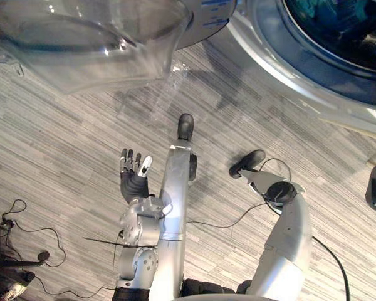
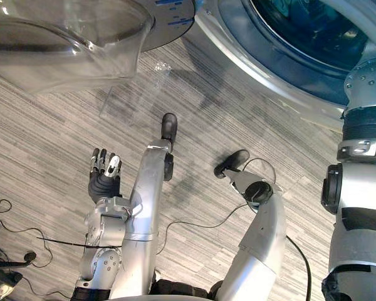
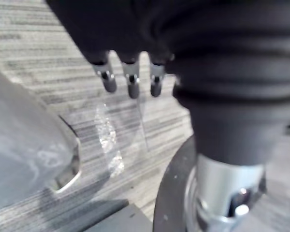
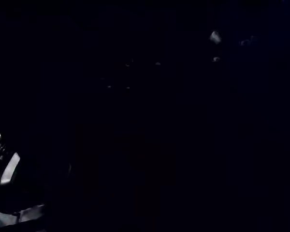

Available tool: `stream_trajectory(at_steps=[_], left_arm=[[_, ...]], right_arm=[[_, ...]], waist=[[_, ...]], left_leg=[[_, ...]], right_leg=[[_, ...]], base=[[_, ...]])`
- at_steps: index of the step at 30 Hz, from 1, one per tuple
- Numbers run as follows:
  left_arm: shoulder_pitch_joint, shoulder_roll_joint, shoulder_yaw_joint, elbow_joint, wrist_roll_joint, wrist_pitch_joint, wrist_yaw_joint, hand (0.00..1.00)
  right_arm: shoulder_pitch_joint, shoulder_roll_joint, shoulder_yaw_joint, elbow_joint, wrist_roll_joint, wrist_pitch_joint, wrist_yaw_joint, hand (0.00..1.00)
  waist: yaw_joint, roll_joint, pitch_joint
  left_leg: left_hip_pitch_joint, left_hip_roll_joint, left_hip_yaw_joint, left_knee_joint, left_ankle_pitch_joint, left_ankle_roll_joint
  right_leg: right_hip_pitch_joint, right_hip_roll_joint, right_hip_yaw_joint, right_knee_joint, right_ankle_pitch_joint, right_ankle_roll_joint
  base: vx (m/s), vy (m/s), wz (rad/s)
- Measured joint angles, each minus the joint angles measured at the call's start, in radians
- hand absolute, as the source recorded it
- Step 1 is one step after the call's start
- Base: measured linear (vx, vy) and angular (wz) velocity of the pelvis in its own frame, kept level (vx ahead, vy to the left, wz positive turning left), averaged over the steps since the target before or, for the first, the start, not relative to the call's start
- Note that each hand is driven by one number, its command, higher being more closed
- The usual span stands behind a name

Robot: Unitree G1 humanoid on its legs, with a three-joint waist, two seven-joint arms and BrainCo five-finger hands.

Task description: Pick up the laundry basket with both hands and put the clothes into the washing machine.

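Note:
The washing machine's round opening (image 2: 301, 31) lies at the upper right, dark inside, with a patch of teal cloth (image 2: 288, 11) showing in the drum. Its door of clear domed glass (image 1: 88, 37) hangs open at the upper left. My right forearm (image 2: 363, 125) rises along the right edge and passes into the opening, so the hand is hidden in the dark drum. My left hand (image 1: 133, 174) hangs low over the floor, left of centre, fingers (image 3: 130, 82) straight and holding nothing. The door's glass (image 3: 24, 154) shows near it in the left wrist view.
Grey wood-pattern floor (image 1: 62, 125) spreads under the open door. The washer's pale front rim (image 1: 282, 69) runs diagonally across the upper right. A dark piece of equipment (image 1: 6, 282) with thin cables sits on the floor at the lower left.

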Motion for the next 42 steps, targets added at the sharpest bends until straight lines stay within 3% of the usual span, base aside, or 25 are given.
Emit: stream_trajectory(at_steps=[5, 8, 10, 14, 15, 18, 20, 22, 29, 33, 36, 37, 42], left_arm=[[0.002, 0.000, 0.007, 0.003, -0.002, -0.001, -0.003, 0.00], [0.002, -0.002, 0.057, 0.027, -0.002, -0.002, -0.020, 0.00], [0.001, -0.003, 0.079, 0.051, -0.002, -0.002, -0.020, 0.00], [-0.003, -0.007, 0.128, 0.131, -0.002, -0.001, -0.020, 0.00], [-0.001, -0.007, 0.140, 0.155, -0.002, 0.001, -0.021, 0.00], [0.002, -0.008, 0.159, 0.191, -0.001, 0.006, -0.024, 0.00], [0.002, -0.008, 0.158, 0.230, 0.001, 0.021, -0.051, 0.00], [0.002, -0.007, 0.158, 0.269, 0.003, 0.026, -0.064, 0.00], [0.007, 0.044, 0.201, 0.316, 0.033, 0.043, -0.106, 0.00], [0.056, 0.022, 0.233, 0.324, 0.044, 0.048, -0.131, 0.00], [0.106, -0.005, 0.233, 0.335, 0.052, 0.057, -0.155, 0.00], [0.122, -0.007, 0.228, 0.342, 0.055, 0.066, -0.168, 0.00], [0.125, -0.007, 0.231, 0.394, 0.097, 0.087, -0.195, 0.00]], right_arm=[[0.055, 0.093, 0.002, 0.027, -0.090, 0.080, 0.047, 0.00], [0.182, 0.161, -0.010, -0.100, -0.159, 0.105, 0.106, 0.00], [0.255, 0.197, -0.023, -0.157, -0.181, 0.117, 0.131, 0.00], [0.486, 0.373, -0.068, -0.344, -0.234, 0.137, 0.169, 0.00], [0.590, 0.436, -0.068, -0.408, -0.265, 0.136, 0.184, 0.00], [0.855, 0.587, -0.050, -0.508, -0.329, 0.146, 0.233, 0.00], [0.976, 0.690, -0.046, -0.507, -0.385, 0.147, 0.266, 0.00], [1.065, 0.738, -0.047, -0.472, -0.401, 0.147, 0.286, 0.00], [1.338, 0.762, -0.099, -0.330, -0.518, 0.194, 0.356, 0.00], [1.459, 0.791, -0.207, -0.229, -0.552, 0.228, 0.387, 0.00], [1.509, 0.810, -0.319, -0.136, -0.571, 0.245, 0.381, 0.00], [1.533, 0.819, -0.373, -0.103, -0.571, 0.254, 0.362, 0.00], [1.564, 0.827, -0.451, -0.067, -0.612, 0.279, 0.316, 0.00]], waist=[[-0.017, -0.034, -0.003], [-0.029, -0.071, -0.005], [-0.033, -0.076, -0.006], [-0.028, -0.105, -0.012], [-0.030, -0.124, -0.021], [-0.058, -0.174, -0.053], [-0.066, -0.186, -0.060], [-0.078, -0.187, -0.061], [-0.117, -0.187, -0.066], [-0.139, -0.172, -0.165], [-0.139, -0.134, -0.239], [-0.139, -0.107, -0.278], [-0.140, -0.040, -0.356]], left_leg=[[0.072, 0.001, 0.003, -0.064, 0.025, -0.012], [0.113, 0.005, -0.002, -0.100, 0.033, -0.022], [0.140, 0.006, -0.002, -0.115, 0.034, -0.024], [0.257, 0.014, 0.022, -0.190, 0.038, -0.027], [0.297, 0.018, 0.035, -0.212, 0.037, -0.026], [0.403, 0.020, 0.054, -0.283, 0.038, -0.026], [0.499, 0.019, 0.067, -0.343, 0.040, -0.028], [0.593, 0.011, 0.079, -0.406, 0.051, -0.025], [0.887, 0.002, 0.119, -0.630, 0.108, -0.036], [1.004, 0.022, 0.167, -0.691, 0.100, -0.038], [1.125, 0.037, 0.233, -0.716, 0.072, -0.037], [1.173, 0.039, 0.261, -0.727, 0.061, -0.032], [1.286, 0.044, 0.322, -0.757, 0.040, -0.028]], right_leg=[[0.056, 0.008, -0.006, -0.037, 0.003, -0.005], [0.094, 0.024, -0.014, -0.065, 0.003, -0.004], [0.125, 0.030, -0.023, -0.081, 0.003, -0.004], [0.224, 0.040, -0.028, -0.137, 0.004, -0.003], [0.255, 0.044, -0.026, -0.156, 0.004, -0.002], [0.343, 0.059, -0.024, -0.217, 0.010, 0.009], [0.425, 0.070, -0.023, -0.269, 0.019, 0.023], [0.502, 0.075, -0.024, -0.315, 0.026, 0.035], [0.723, 0.123, -0.009, -0.479, 0.063, 0.058], [0.820, 0.154, 0.001, -0.555, 0.073, 0.073], [0.920, 0.179, 0.037, -0.620, 0.087, 0.094], [0.959, 0.185, 0.054, -0.644, 0.092, 0.102], [1.058, 0.197, 0.074, -0.697, 0.102, 0.120]], base=[[-0.07, 0.021, 0.08], [-0.07, 0.005, 0.05], [-0.04, 0.002, 0.09], [0.00, -0.028, 0.09], [0.05, -0.068, 0.01], [0.07, -0.067, 0.01], [0.10, -0.090, 0.03], [0.11, -0.089, 0.10], [0.11, -0.084, -0.09], [0.11, -0.051, -0.23], [0.13, 0.026, -0.48], [0.12, 0.041, -0.32], [0.07, 0.036, -0.20]])
